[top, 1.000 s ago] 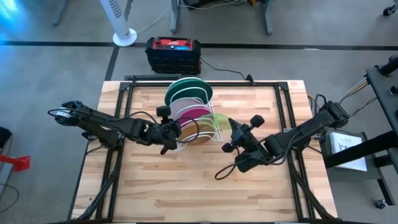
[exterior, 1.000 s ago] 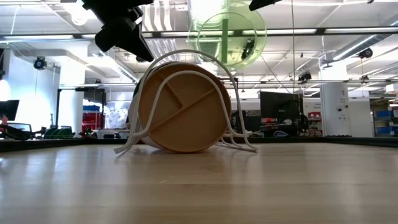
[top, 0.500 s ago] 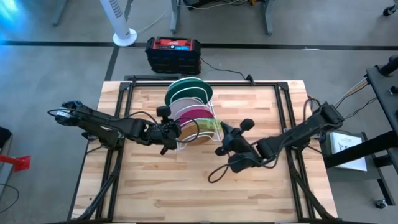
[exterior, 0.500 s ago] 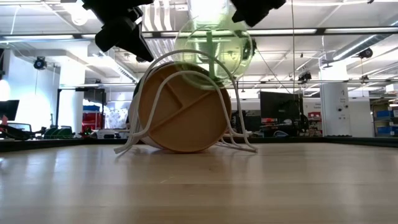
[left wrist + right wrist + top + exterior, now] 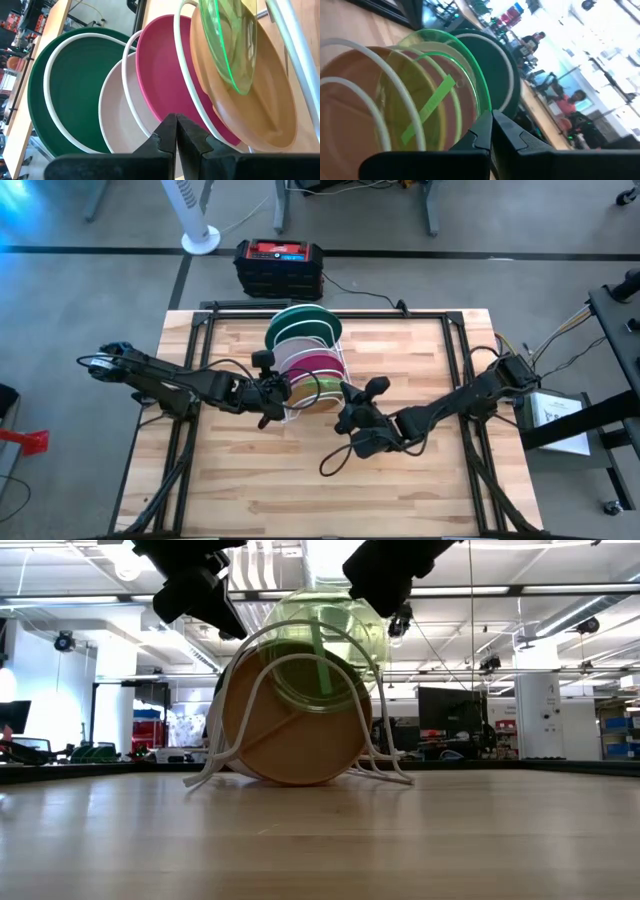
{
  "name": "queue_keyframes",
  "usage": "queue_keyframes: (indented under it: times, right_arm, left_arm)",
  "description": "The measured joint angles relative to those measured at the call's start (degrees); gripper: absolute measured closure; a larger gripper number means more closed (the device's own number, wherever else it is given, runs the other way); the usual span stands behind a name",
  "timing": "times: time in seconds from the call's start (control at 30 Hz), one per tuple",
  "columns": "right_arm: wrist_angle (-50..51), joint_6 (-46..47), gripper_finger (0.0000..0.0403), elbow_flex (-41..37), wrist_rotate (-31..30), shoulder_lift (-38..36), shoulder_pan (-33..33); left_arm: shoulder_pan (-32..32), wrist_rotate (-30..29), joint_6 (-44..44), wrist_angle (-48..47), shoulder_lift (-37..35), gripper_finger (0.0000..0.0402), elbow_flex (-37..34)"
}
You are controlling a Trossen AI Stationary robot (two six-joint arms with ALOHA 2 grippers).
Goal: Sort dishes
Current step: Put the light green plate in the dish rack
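A wide workshop with bright ceiling lights lies beyond the wooden bench [image 5: 250, 480], and people show far off in the right wrist view.

The right claw [image 5: 350, 418] is pinched narrow on the rim of the lime-green plate [image 5: 322, 652], holding it on edge and upright over the near end of the white wire rack [image 5: 395, 765]. Held this way, the thin plate can slide down between the wire hoops, which seems the reason for the edge grip. In the low view it hangs in front of the brown divided plate [image 5: 280, 745], its lower part already inside the front hoop. I cannot tell whether it has touched the rack's base.

The left claw [image 5: 268, 392] sits just beside the rack's left side, fingers pressed together on nothing I can see. It looks to be steadying or waiting there, close to the plates.

Outward from the held plate, the rack carries the rest standing on edge, one behind another: the brown one, then the magenta plate [image 5: 162, 75], the white plate [image 5: 120, 112] and the large dark green plate [image 5: 67, 92] at the far end. The order runs from largest at the back to smallest at the front.

Count: five plates, one of each colour; four seated in the rack, one in the claw. One rack. Two arms.
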State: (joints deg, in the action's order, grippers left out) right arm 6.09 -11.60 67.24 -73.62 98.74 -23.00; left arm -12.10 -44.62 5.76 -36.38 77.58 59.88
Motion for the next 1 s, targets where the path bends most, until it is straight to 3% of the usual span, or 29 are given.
queue_keyframes:
  times: [0.33, 0.47, 0.6, 0.7, 1.0]
  right_arm:
    - [-2.1, -2.5, 0.0403, -0.1, 6.8, 0.1, 2.9]
    - [-2.2, -3.2, 0.0403, -0.2, 12.1, 0.1, 3.6]
    - [-2.3, -3.8, 0.0403, -0.4, 12.9, 0.7, 4.0]
    - [-2.5, -4.7, 0.0403, -0.5, 17.5, 1.0, 4.5]
    - [-2.9, -6.4, 0.0403, -0.4, 18.8, 2.4, 5.9]
  left_arm:
    - [0.0, 0.0, 0.0, 0.0, 0.0, 0.0401, 0.0]
    - [0.0, 0.0, 0.0, 0.0, 0.0, 0.0401, 0.0]
    - [0.0, 0.0, 0.0, 0.0, 0.0, 0.0401, 0.0]
    - [0.0, 0.0, 0.0, 0.0, 0.0, 0.0401, 0.0]
    - [0.0, 0.0, 0.0, 0.1, 0.0, 0.0401, 0.0]
